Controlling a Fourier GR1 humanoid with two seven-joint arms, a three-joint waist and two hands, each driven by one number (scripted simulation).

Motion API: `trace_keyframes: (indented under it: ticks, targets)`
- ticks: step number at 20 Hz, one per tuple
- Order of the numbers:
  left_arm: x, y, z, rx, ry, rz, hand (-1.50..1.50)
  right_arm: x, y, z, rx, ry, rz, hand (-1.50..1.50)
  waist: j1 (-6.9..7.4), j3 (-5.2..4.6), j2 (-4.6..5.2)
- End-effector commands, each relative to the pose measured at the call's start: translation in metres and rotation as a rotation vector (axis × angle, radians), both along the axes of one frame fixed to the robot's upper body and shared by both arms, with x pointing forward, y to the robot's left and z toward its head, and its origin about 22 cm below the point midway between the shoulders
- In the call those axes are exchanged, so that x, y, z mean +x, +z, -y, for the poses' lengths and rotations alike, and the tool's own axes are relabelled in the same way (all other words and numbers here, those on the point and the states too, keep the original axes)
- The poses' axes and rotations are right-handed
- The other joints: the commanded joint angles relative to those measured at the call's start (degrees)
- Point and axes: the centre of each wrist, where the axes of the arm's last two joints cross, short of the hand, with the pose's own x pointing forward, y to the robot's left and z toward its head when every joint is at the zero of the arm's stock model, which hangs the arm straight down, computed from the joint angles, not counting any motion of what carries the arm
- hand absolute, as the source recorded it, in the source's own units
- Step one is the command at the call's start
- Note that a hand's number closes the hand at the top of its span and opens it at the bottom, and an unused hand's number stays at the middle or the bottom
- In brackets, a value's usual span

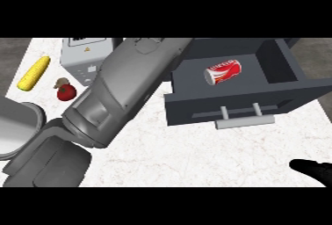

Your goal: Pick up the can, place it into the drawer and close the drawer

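Head view: red can point(223, 73) lay on its side inside open drawer point(259, 94); right hand point(315, 170) grasp indeterminable; left hand unseen.

— What can't you make out here?

— The left hand: the big grey forearm point(110, 96) runs up toward twelve o'clock and its end runs out of the top of the picture, so no hand shows there.

— And the right hand point(314, 170)?

— Only a black sliver at five o'clock, cut by the right edge; its fingers can't be read.

— Anything else?

— The white appliance point(84, 59) at eleven o'clock is partly covered by the forearm. The brown bit point(62, 81) beside the red fruit point(66, 92) is too small to name.
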Motion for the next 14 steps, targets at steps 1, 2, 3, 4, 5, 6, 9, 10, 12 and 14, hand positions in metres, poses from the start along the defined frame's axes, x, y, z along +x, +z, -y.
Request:
trace_keyframes:
  ticks: [1,2,3,4,5,6,9,10,12,14]
  targets:
    - [-0.002,0.008,0.004,-0.041,0.001,-0.003,-1.50,0.020,0.005,0.000,-0.147,0.008,0.044,-1.50,0.04,0.05,0.44]
    - [0.000,0.004,0.001,-0.044,-0.008,-0.006,-1.50,0.017,0.011,-0.007,-0.191,-0.006,0.053,-1.50,0.41,-0.05,0.41]
    - [-0.001,0.003,0.001,-0.060,0.000,-0.009,-1.50,0.014,0.004,-0.010,-0.228,0.023,0.036,-1.50,0.04,-0.01,0.09]
    - [-0.001,0.006,0.002,-0.064,-0.028,-0.012,-1.50,0.020,0.008,-0.015,-0.242,-0.025,0.040,-1.50,1.93,-0.11,-0.27]
    - [0.003,-0.011,-0.007,-0.082,-0.008,-0.001,-1.50,0.029,0.002,-0.014,-0.283,-0.015,0.036,-1.50,1.52,-0.07,0.47]
    - [0.000,0.002,-0.001,-0.091,-0.010,-0.005,-1.50,0.033,0.012,-0.012,-0.348,-0.023,0.045,-1.50,1.40,-0.07,0.16]
    - [-0.001,0.004,0.001,-0.092,-0.023,0.010,-1.50,0.051,-0.002,-0.026,-0.426,-0.040,0.050,-1.50,2.59,-0.06,0.04]
    - [-0.002,0.013,0.004,-0.080,0.009,0.037,-1.50,0.055,-0.008,-0.026,-0.477,-0.041,0.040,-1.50,2.81,-0.03,0.09]
    - [-0.003,0.008,0.004,-0.091,-0.008,0.021,-1.50,0.064,-0.015,-0.046,-0.534,-0.046,0.030,-1.50,2.77,-0.07,-0.17]
    - [0.000,0.014,0.004,-0.066,0.002,0.032,-1.50,0.076,-0.032,-0.037,-0.581,-0.046,0.020,-1.50,4.20,-0.04,-0.37]
